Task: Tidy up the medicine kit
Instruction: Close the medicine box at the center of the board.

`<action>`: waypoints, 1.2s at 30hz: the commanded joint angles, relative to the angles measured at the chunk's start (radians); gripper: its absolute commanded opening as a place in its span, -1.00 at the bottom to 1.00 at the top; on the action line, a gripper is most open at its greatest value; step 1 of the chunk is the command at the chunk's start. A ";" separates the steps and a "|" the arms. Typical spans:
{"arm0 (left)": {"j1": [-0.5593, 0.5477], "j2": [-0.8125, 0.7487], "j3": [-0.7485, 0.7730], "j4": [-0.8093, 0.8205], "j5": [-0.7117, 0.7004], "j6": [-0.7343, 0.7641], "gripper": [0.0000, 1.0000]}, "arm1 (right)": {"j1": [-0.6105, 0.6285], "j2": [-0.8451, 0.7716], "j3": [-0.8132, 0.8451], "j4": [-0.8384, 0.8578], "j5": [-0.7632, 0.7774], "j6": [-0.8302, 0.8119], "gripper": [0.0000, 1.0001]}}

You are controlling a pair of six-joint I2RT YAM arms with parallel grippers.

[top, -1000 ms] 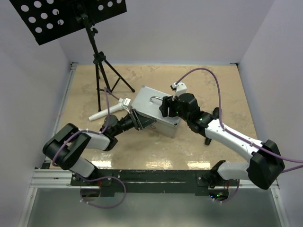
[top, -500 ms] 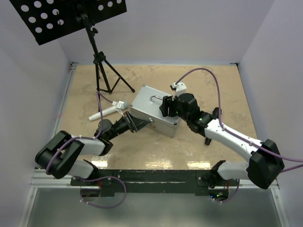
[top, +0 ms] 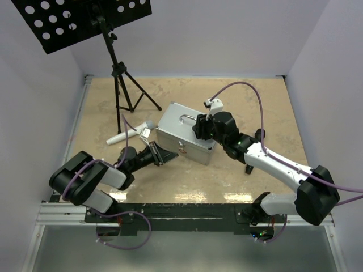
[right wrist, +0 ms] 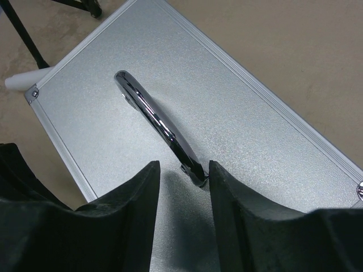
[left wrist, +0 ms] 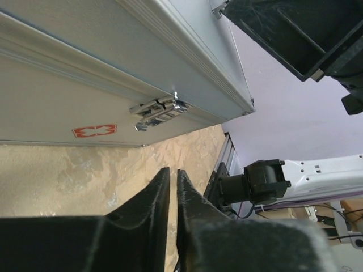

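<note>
top external view: at the left, the black tripod stand [top: 122, 85] is seen behind a white tube-like item [top: 126, 136], whose kind cannot be made out. the left gripper [top: 164, 154] is held low over the table [top: 255, 96], just before the front wall of the medicine kit case [top: 173, 129]. its fingers [left wrist: 153, 198] are drawn almost together, with only a slit left between them, and nothing is held. they are aimed just below the latch [left wrist: 159, 110], presumably so that it can be flipped open. the case lies near mid-table with its lid closed, so its contents are hidden. at the right, the right gripper [right wrist: 182, 181] is partly open astride the near end of the chrome handle [right wrist: 148, 110], apparently to steady the case or lift the lid. contact with the handle cannot be confirmed.
</note>
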 commanded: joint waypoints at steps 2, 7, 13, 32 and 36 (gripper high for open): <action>0.002 0.037 0.081 0.626 -0.007 0.036 -0.90 | 0.000 0.017 -0.031 -0.027 -0.017 0.014 -0.27; -0.003 0.071 0.122 0.626 0.001 0.037 -0.96 | 0.000 0.030 -0.031 -0.027 -0.019 0.013 -0.43; -0.007 0.108 0.118 0.626 0.012 0.034 -1.00 | 0.000 0.043 -0.031 -0.027 -0.025 0.013 -0.55; -0.001 0.198 0.145 0.626 -0.025 0.055 -1.00 | 0.000 0.038 -0.048 0.000 -0.025 0.020 -0.69; 0.000 0.203 0.153 0.626 -0.039 0.048 -1.00 | 0.000 0.033 -0.052 -0.004 -0.023 0.020 -0.70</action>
